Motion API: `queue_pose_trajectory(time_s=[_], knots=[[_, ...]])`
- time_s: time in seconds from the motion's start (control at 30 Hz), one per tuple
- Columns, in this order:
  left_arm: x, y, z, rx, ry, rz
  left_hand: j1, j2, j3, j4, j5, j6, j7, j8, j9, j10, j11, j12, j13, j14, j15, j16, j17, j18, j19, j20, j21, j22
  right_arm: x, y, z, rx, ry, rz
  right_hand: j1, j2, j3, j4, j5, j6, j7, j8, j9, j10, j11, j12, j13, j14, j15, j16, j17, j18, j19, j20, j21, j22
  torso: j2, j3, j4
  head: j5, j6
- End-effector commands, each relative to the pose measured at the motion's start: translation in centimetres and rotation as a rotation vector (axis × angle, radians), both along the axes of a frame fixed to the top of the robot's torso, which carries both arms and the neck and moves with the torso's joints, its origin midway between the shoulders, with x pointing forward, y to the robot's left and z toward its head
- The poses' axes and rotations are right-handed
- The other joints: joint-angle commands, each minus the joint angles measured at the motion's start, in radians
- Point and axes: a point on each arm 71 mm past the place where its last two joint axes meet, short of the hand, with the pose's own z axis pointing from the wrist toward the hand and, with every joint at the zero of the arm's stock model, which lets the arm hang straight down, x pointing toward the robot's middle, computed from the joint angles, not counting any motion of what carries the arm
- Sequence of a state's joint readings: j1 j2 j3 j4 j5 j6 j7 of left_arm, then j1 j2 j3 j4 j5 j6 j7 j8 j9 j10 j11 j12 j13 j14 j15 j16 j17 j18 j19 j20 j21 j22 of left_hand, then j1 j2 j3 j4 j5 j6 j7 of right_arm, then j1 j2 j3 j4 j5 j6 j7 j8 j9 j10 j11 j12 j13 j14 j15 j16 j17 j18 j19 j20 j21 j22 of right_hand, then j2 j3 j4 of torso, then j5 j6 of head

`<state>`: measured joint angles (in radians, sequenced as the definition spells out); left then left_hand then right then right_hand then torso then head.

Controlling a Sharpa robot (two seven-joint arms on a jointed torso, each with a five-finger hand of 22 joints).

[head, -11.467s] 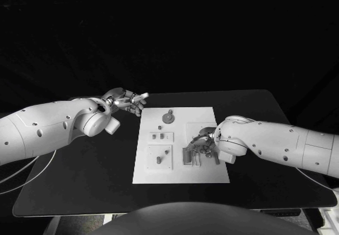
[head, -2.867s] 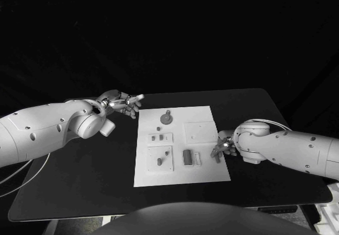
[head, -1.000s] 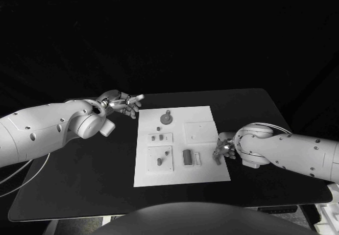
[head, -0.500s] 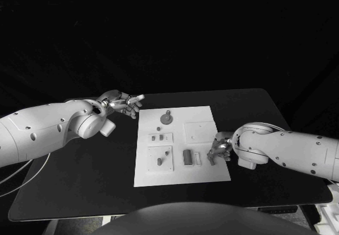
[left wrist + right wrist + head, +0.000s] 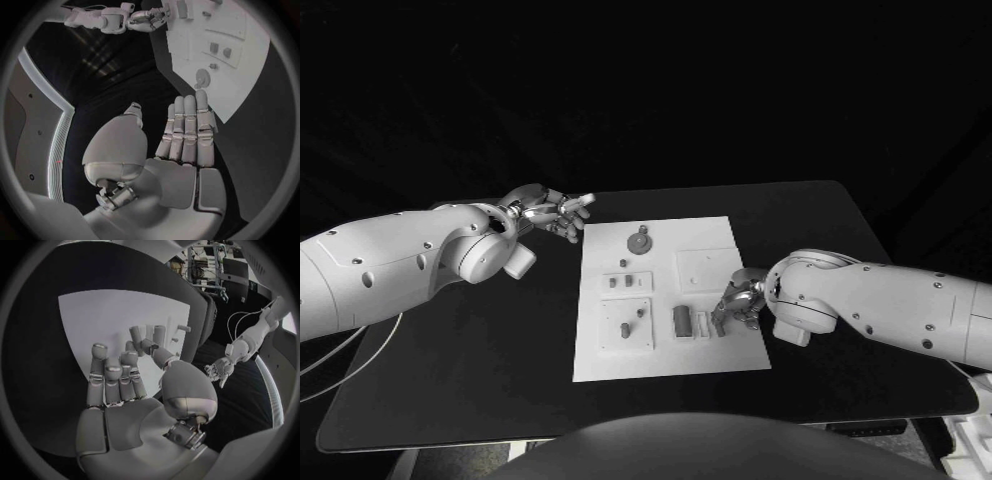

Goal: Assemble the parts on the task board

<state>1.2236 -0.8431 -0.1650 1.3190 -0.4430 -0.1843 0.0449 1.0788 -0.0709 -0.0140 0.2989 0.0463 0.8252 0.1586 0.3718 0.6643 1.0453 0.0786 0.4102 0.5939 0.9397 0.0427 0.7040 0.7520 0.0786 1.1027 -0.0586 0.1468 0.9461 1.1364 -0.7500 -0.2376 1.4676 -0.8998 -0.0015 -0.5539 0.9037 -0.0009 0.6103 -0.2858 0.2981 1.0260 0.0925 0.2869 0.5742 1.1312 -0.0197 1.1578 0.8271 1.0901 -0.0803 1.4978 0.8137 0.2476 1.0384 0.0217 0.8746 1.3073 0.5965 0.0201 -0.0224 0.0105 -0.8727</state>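
right hand (image 5: 737, 303) covering task board (image 5: 668, 360) edge (contact unclear), small parts (image 5: 626, 329) too tiny to identify

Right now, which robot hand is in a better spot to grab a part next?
Probably the right hand: it hangs open over the board's right edge, beside the dark part. The left hand is off the board's far left corner.

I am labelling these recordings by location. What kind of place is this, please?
Probably a robotics lab or test cell. Two white arms with silver hands, the left hand and the right hand, work over a white task board on a black table, and the right wrist view shows equipment racks behind.
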Motion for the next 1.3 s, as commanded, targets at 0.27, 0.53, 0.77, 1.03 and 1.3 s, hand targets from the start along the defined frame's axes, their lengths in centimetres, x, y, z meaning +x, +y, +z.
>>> queue_pose_trajectory(time_s=[0.27,0.53,0.77,1.03,1.3], knots=[[0.0,-0.3,0.1,-0.006,0.0,-0.018,-0.007,-0.003,0.007,-0.002,0.002,-0.008,-0.002,0.007,-0.001,-0.001,-0.004,-0.006,-0.001,-0.006,-0.002,0.005,-0.002,0.011,0.005,0.0,-0.006,0.002,0.5,1.1,0.1,0.055,-0.004,-0.051,-0.022,-0.011,-0.001,0.004,-0.022,0.003,0.001,-0.001,-0.004,0.009,0.002,-0.008,-0.002,0.006,-0.007,-0.001,-0.001,0.014,0.012,0.0,0.003,0.008,0.0,0.0007,-0.0002,-0.002,0.0],[0.0,-0.3,0.1,-0.005,0.002,-0.018,-0.007,-0.003,0.007,-0.002,0.002,-0.008,-0.002,0.007,-0.001,-0.001,-0.004,-0.006,-0.001,-0.006,-0.002,0.005,-0.002,0.011,0.006,0.0,-0.006,0.002,0.8,1.9,-0.1,0.057,0.005,-0.039,-0.025,-0.012,0.001,0.004,-0.026,0.001,0.002,-0.003,-0.006,0.008,0.003,-0.009,-0.002,0.005,-0.008,-0.002,-0.001,0.014,0.011,-0.001,0.002,0.007,0.001,0.0009,0.0005,-0.001,0.0],[0.0,-0.4,0.1,-0.004,0.003,-0.021,-0.007,-0.003,0.008,-0.002,0.002,-0.008,-0.002,0.007,-0.002,-0.001,-0.004,-0.006,-0.001,-0.007,-0.002,0.006,-0.002,0.011,0.005,0.0,-0.007,0.002,0.7,2.2,-0.2,0.057,0.013,-0.026,-0.025,-0.012,0.001,0.005,-0.026,0.0,0.002,-0.004,-0.006,0.008,0.003,-0.009,-0.002,0.005,-0.009,-0.002,-0.001,0.014,0.011,-0.001,0.002,0.007,0.0,0.0008,-0.0006,0.001,0.0],[0.0,-0.3,0.1,-0.004,0.004,-0.021,-0.008,-0.004,0.008,-0.002,0.002,-0.008,-0.002,0.007,-0.002,-0.001,-0.004,-0.006,-0.001,-0.007,-0.002,0.006,-0.002,0.011,0.005,0.0,-0.007,0.002,0.7,2.2,-0.4,0.041,0.037,-0.013,-0.026,-0.011,0.002,0.005,-0.028,-0.001,0.002,-0.004,-0.006,0.007,0.003,-0.009,-0.001,0.005,-0.009,-0.002,-0.001,0.014,0.011,-0.001,0.001,0.007,0.0,0.0009,-0.0004,0.001,0.0],[0.0,-0.4,0.1,-0.004,0.003,-0.021,-0.008,-0.004,0.009,-0.002,0.002,-0.008,-0.002,0.007,-0.002,-0.001,-0.004,-0.006,-0.001,-0.007,-0.002,0.006,-0.002,0.011,0.005,0.0,-0.007,0.002,0.6,2.1,-0.5,0.033,0.041,-0.012,-0.03,-0.01,0.003,0.007,-0.029,-0.002,0.003,-0.006,-0.007,0.006,0.004,-0.01,-0.001,0.003,-0.01,-0.003,-0.001,0.014,0.01,0.0,0.0,0.006,0.0,0.0008,-0.0002,0.002,0.0]])
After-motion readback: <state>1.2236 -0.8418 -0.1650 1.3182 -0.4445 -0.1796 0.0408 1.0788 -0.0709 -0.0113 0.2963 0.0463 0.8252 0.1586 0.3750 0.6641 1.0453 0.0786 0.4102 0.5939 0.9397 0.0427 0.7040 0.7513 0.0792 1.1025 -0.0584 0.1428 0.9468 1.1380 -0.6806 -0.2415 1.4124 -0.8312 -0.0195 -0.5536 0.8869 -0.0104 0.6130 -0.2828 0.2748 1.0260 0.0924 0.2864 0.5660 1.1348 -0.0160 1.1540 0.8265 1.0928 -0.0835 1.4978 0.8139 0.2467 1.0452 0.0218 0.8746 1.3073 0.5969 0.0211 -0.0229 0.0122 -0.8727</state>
